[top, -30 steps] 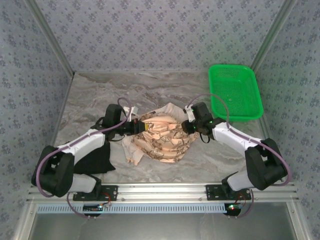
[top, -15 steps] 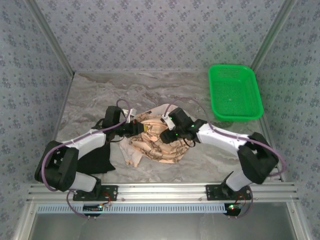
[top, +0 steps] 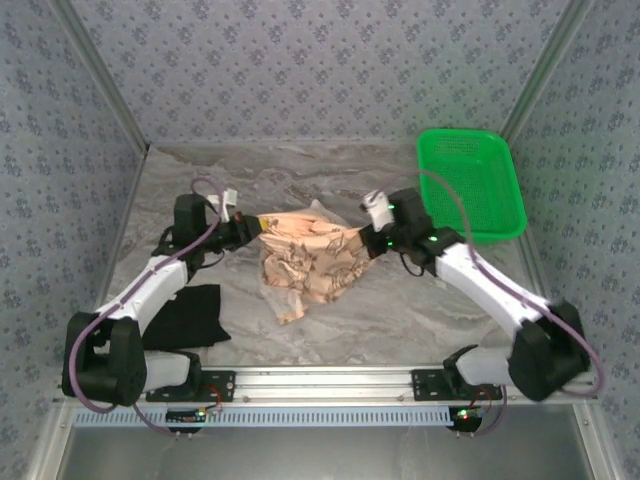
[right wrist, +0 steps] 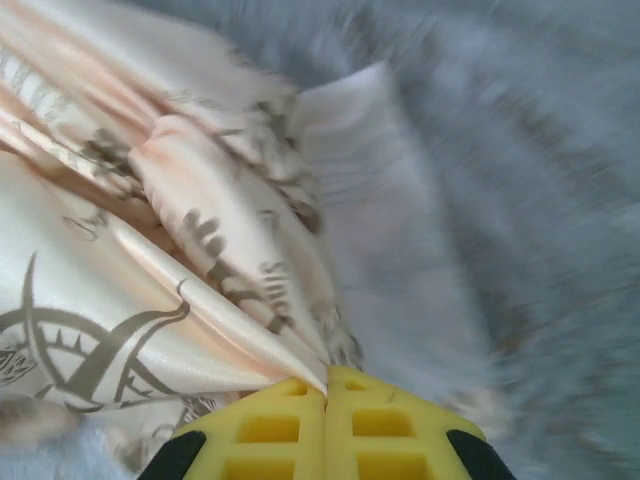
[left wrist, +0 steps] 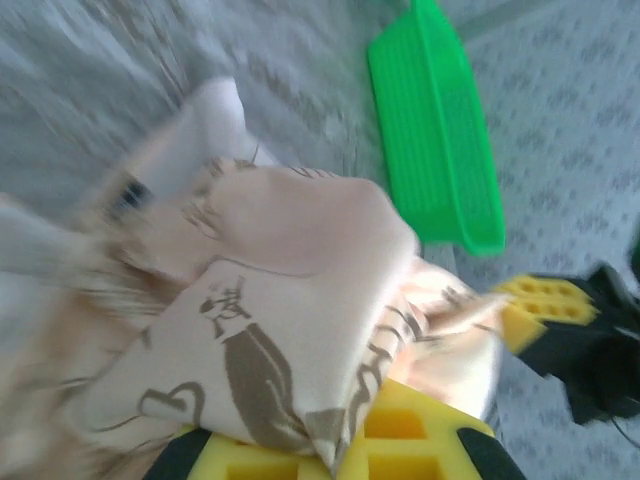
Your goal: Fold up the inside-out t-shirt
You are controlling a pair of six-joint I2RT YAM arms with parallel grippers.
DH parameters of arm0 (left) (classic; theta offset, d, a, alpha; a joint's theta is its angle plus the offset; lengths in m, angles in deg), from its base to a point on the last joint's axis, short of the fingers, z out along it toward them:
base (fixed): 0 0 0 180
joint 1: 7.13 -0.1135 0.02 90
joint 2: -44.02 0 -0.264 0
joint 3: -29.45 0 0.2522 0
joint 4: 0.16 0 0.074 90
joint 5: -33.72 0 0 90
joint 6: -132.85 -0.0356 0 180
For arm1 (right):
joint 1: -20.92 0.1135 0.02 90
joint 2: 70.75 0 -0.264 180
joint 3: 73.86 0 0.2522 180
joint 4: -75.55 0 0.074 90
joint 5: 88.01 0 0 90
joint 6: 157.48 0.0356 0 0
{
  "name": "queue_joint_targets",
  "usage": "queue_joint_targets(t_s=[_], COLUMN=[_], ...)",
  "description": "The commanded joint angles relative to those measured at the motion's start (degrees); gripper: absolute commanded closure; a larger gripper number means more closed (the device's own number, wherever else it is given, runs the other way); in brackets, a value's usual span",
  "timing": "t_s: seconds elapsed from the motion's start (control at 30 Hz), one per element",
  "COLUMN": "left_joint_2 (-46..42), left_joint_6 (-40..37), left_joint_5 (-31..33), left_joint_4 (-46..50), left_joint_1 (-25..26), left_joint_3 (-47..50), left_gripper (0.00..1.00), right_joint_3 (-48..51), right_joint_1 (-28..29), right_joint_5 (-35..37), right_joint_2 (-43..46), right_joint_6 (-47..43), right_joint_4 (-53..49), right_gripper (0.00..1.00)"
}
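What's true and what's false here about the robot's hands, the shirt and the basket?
1. The left hand and the right hand are both shut on the shirt. True.
2. The shirt lies in the green basket. False: it is held between the two hands, left of the basket.
3. A black cloth lies by the left arm. True.
4. The shirt is plain. False: it has dark drawings on it.

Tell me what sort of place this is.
Probably a robot test cell, not a home: patterned backdrop walls, an aluminium rail edging the marble-look table, and a green basket.
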Motion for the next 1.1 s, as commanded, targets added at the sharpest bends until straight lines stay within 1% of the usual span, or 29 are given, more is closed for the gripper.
queue_joint_targets(t_s=[0.0,0.03,0.1,0.13,0.2,0.27,0.3,0.33,0.37,0.4,0.43,0.47,0.5,0.6,0.63,0.7,0.77,0.83,0.9,0.97,1.0,1.07], left_joint_2=[-1.13,-0.66,0.61,1.47,3.77,6.5,7.86,8.94,9.5,9.55,9.09,8.42,7.75,7.06,7.56,9.58,12.65,16.09,18.97,21.58,22.85,25.56], left_joint_6=[2.35,3.04,2.08,0.94,-0.72,-2.55,-3.29,-4.19,-5.16,-6.46,-8.24,-10.13,-12.66,-19.56,-21.17,-22.96,-22.0,-18.32,-16.73,-17.36,-18.11,-19.06], left_joint_5=[6.09,8.45,10.25,11.37,11.29,9.76,8.93,7.61,6.79,6.48,7.05,8.4,10.84,15.39,16.01,15.0,14.21,13.02,13.22,15.43,17.1,19.64], left_joint_4=[9.05,12.76,15.09,15.24,14.17,13.31,13.64,13.9,14.48,15.91,17.89,20.86,24.11,30.21,30.78,29.93,27.96,24.66,23.07,24.28,24.91,25.23], left_joint_1=[-4.86,-6.53,-8.61,-8.59,-8.25,-7.7,-7.4,-6.94,-6.36,-5.24,-3.77,-2.14,-0.17,6.12,8.14,11.81,14.02,14.28,14.94,16.3,17.13,18.32], left_joint_3=[-1.67,-1.72,-0.42,0.52,3.02,4.61,4.93,4.83,4.47,3.5,1.82,-0.19,-2.48,-9.92,-12.17,-15.12,-16.54,-16.66,-17.05,-18.33,-18.89,-19.85], left_gripper=[1.0,1.0,1.0,1.0,0.99,0.76,0.65,0.6,0.58,0.54,0.51,0.48,0.47,0.43,0.42,0.41,0.41,0.41,0.41,0.41,0.41,0.37], right_joint_3=[3.83,4.43,5.52,6.5,8.91,10.61,9.63,8.75,7.8,6.17,3.88,1.78,-0.6,-5.12,-6.77,-9.43,-10.68,-11.23,-10.92,-9.84,-9.59,-9.09], right_joint_1=[-3.85,-4.7,-5.12,-5.09,-4.81,-4.08,-3.6,-2.43,-1.21,0.02,0.81,1.35,1.99,3.02,3.46,4.19,4.78,5.16,5.91,7.78,8.76,9.43], right_joint_5=[2.98,4.91,9.35,10.56,10.18,9.99,9.02,9.32,9.93,10.04,8.59,6.86,6.57,2.19,1.47,-0.83,-1.77,-0.73,-1.02,-0.07,1.95,4.45], right_joint_2=[5.99,6.08,4.43,3.28,1.38,-0.5,-1.55,-2.2,-2.29,-2.37,-2.66,-2.98,-3.4,-5.38,-6.95,-10.71,-14.28,-17.1,-19.11,-20.62,-21.61,-24.07], right_joint_6=[0.96,1.79,3.32,4.95,7.83,10.17,9.96,8.46,6.75,5.18,3.16,1.04,-0.77,-7.43,-8.53,-9.67,-7.76,-3.64,0.04,2.03,3.23,5.87], right_joint_4=[-1.91,-3.53,-6.55,-7.37,-6.51,-5.75,-6.72,-7.29,-7.55,-8.3,-9.48,-10.57,-11.7,-12.35,-12.29,-12.51,-11.07,-9.88,-8.24,-6.03,-5.22,-2.5], right_gripper=[1.0,1.0,1.0,1.0,1.0,1.0,0.93,0.86,0.8,0.73,0.65,0.61,0.56,0.53,0.53,0.53,0.51,0.48,0.47,0.46,0.46,0.47])
